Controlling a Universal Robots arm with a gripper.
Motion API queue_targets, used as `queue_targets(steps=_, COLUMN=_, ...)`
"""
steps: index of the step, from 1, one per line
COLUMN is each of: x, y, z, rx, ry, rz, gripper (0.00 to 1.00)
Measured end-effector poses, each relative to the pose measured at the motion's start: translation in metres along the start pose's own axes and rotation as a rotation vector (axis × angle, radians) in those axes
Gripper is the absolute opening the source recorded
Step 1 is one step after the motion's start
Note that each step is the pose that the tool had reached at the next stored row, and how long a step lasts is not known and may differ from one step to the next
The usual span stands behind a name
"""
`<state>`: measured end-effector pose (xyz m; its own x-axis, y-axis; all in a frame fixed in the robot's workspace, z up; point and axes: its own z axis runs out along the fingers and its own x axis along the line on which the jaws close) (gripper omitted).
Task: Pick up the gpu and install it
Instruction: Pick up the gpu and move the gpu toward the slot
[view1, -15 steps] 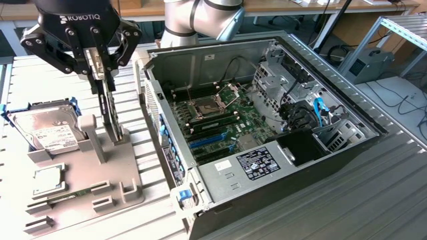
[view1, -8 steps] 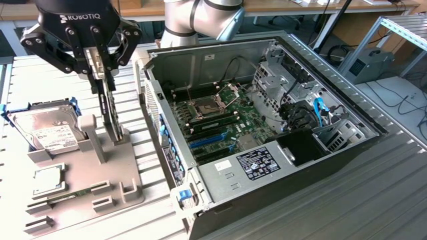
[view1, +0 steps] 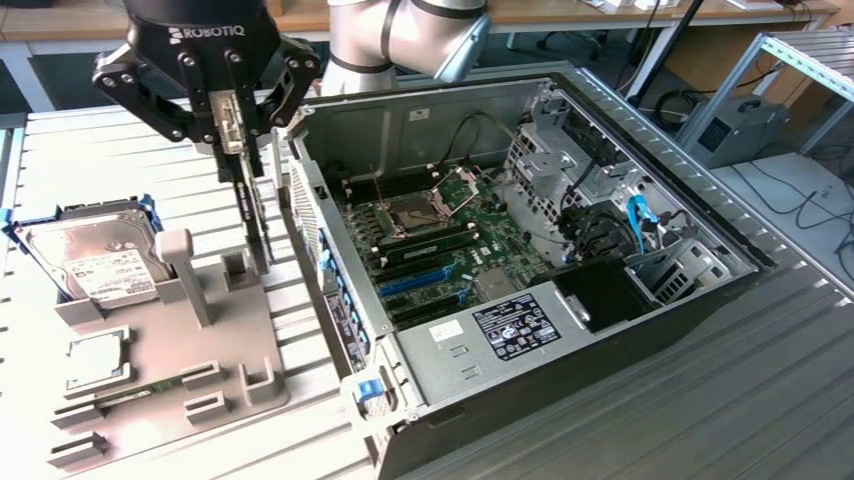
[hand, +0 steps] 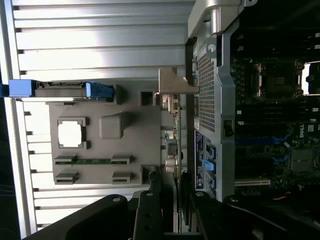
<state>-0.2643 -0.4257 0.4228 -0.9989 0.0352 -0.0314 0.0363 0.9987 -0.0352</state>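
Observation:
The gpu (view1: 251, 215) hangs edge-on as a thin dark card straight below my gripper (view1: 230, 135), whose fingers are shut on its upper edge. Its lower end is level with the two upright posts of the grey holder tray (view1: 160, 340), beside the case's near wall. In the wrist view the gpu (hand: 173, 135) runs as a narrow strip from my gripper (hand: 170, 202) to its silvery bracket (hand: 176, 82). The open computer case (view1: 694, 215) lies to the exterior view's right, with the motherboard's blue slots (view1: 420, 285) exposed.
On the holder tray lie a silver hard drive (view1: 94, 260) in a blue frame, a square processor chip (view1: 96, 360) and a green memory stick (view1: 147, 385). Cables and drive cages (view1: 627, 220) crowd the case's far side. Ribbed metal table (view1: 747, 400) surrounds everything.

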Motion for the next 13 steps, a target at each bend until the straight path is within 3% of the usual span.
queue_targets(steps=13, x=-0.038, y=0.0043, z=0.001, rx=0.0056, ry=0.0003, rz=0.0, gripper=0.27)
